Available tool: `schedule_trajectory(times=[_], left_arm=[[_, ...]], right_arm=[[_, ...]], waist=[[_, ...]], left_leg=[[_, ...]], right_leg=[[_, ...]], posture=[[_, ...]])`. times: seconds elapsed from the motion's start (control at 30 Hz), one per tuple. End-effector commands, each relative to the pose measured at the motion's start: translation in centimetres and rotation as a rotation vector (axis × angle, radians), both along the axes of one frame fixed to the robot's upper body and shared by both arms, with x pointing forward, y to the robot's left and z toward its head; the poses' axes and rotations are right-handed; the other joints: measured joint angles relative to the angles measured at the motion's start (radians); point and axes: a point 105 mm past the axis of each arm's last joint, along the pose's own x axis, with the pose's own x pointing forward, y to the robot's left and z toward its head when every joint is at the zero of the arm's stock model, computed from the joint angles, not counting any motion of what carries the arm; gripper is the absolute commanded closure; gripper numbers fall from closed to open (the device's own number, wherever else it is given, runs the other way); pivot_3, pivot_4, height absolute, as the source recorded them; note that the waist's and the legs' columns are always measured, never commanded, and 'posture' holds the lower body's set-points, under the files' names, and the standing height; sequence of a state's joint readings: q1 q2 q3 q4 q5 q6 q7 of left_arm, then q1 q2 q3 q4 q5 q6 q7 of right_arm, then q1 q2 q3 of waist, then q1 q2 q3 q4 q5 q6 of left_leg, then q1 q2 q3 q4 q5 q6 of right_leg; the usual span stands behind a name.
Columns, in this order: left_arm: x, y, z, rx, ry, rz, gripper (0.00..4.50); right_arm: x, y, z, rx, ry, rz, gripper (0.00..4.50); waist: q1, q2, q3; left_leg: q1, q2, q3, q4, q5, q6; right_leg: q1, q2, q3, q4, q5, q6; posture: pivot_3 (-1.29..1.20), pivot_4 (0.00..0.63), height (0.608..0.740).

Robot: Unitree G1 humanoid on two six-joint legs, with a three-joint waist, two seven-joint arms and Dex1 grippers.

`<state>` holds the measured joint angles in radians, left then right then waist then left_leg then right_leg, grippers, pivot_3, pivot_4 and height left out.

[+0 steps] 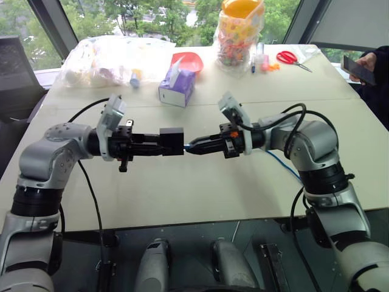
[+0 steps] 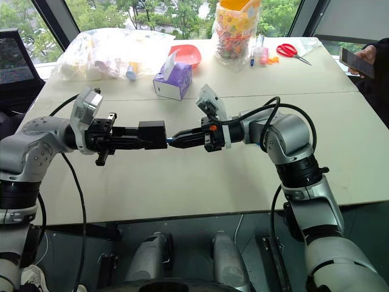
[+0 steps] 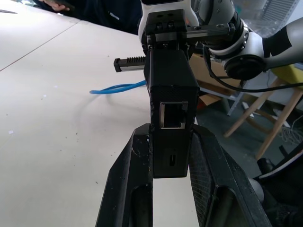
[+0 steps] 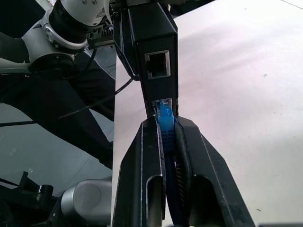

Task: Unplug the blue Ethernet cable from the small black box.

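left gripper (image 1: 159,148): pinching the small black box (image 1: 172,141) from its outer end, holding it in the air above the surface (image 1: 200,188), between the 2 arms.
right gripper (image 1: 193,146): fingers pressed together on the plug end of the blue Ethernet cable (image 4: 165,124), right at the box face.
plug: sitting in the lower of 2 sockets on the face turned toward the right gripper; upper socket is empty. Looks seated or nearly so, can't tell if the latch is being squeezed.
cable run: trailing back under the right arm and lying on the surface (image 1: 282,163).
axis: both grippers are pointing at each other along 1 near-level line; box long axis and plug are lying on that same line.
key relation: box is lying straight to the robot's left of the right gripper, touching distance, plug between them.
next move, my read: pulling straight apart along that line, right gripper then opening, left arm later carrying the box away.
risk: any sideways pull is likely jamming the plug or twisting the box in the left grip.
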<state>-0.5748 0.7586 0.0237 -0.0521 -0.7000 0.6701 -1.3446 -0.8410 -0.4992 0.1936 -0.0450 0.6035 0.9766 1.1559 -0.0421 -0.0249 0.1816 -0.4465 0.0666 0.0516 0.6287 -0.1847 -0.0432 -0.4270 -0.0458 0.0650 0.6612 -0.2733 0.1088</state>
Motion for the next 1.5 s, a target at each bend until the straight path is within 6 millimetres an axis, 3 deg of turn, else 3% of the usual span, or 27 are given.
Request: schedule_trajectory(times=[0.03,0.5,0.63,0.73,0.9,1.03,1.2,1.23,1.37,1.5], left_arm=[[-0.4,0.2,0.7,0.007,-0.037,-0.001,4.02],[-0.4,2.9,1.2,0.033,-0.034,0.089,4.02],[-0.2,2.3,0.3,0.043,-0.047,0.097,4.02],[1.0,1.1,-1.4,0.082,-0.117,0.130,4.02],[2.3,-0.8,-3.4,0.069,-0.173,0.155,4.02],[5.2,-2.8,-4.6,-0.047,-0.192,0.293,4.02],[7.2,-4.0,-5.9,-0.073,-0.205,0.376,4.02],[7.5,-4.1,-5.9,-0.081,-0.205,0.384,4.02],[8.2,-4.7,-6.9,-0.053,-0.247,0.406,4.02],[8.4,-5.1,-7.6,-0.046,-0.275,0.412,4.02]], right_arm=[[0.1,0.0,1.4,0.021,-0.048,0.008,4.45],[4.2,-5.1,-0.7,-0.015,-0.030,-0.230,4.45],[7.5,-6.4,-1.2,-0.062,-0.181,-0.395,4.45],[10.7,-7.3,-2.4,-0.112,-0.267,-0.558,4.45],[12.8,-7.6,-3.3,-0.131,-0.291,-0.660,4.45],[13.4,-7.8,-3.3,-0.129,-0.296,-0.712,2.85],[13.8,-9.1,-2.5,-0.115,-0.319,-0.802,0.25],[13.8,-9.5,-2.0,-0.099,-0.316,-0.824,0.02],[12.8,-10.9,0.0,-0.051,-0.339,-0.870,0.02],[11.1,-11.7,0.0,-0.054,-0.341,-0.880,0.02]], waist=[[0.000,0.000,0.000],[-0.001,0.000,0.000],[-0.002,0.000,0.000],[-0.001,0.000,0.000],[0.000,0.000,0.000],[0.003,0.000,0.000],[0.002,0.000,0.000],[0.001,0.000,0.000],[0.003,0.000,0.000],[0.006,0.000,0.000]], left_leg=[[0.000,0.000,0.000,0.000,0.000,0.000],[-0.001,0.000,0.001,-0.001,0.000,0.000],[-0.001,0.000,0.001,-0.001,0.000,0.000],[0.000,0.000,0.001,-0.001,0.000,0.000],[-0.002,0.000,0.001,-0.001,0.000,0.000],[-0.002,0.000,0.001,-0.001,0.000,0.001],[-0.003,0.000,0.001,0.000,0.000,0.001],[-0.003,0.000,0.001,0.000,0.000,0.001],[-0.003,0.000,0.001,-0.001,0.000,0.001],[-0.002,0.000,0.001,-0.002,-0.001,0.001]], right_leg=[[0.000,0.000,0.000,0.000,0.000,0.000],[0.000,0.000,0.000,-0.003,0.000,-0.001],[0.000,0.000,0.000,-0.003,0.000,0.000],[0.000,0.000,0.000,-0.004,0.000,0.000],[0.000,0.000,0.000,-0.004,0.000,0.000],[0.000,0.000,0.000,-0.004,0.002,0.004],[0.000,0.000,0.000,-0.004,0.003,0.004],[0.000,0.000,0.000,-0.004,0.003,0.005],[0.000,0.000,0.000,-0.004,0.003,0.005],[0.000,0.000,0.000,-0.004,0.003,0.005]], posture=[[0.00,0.150,0.735],[0.00,0.150,0.735],[0.00,0.150,0.735],[0.00,0.150,0.735],[0.00,0.150,0.735],[0.00,0.150,0.735],[0.00,0.150,0.735],[0.00,0.150,0.735],[0.00,0.150,0.735],[0.00,0.150,0.735]])
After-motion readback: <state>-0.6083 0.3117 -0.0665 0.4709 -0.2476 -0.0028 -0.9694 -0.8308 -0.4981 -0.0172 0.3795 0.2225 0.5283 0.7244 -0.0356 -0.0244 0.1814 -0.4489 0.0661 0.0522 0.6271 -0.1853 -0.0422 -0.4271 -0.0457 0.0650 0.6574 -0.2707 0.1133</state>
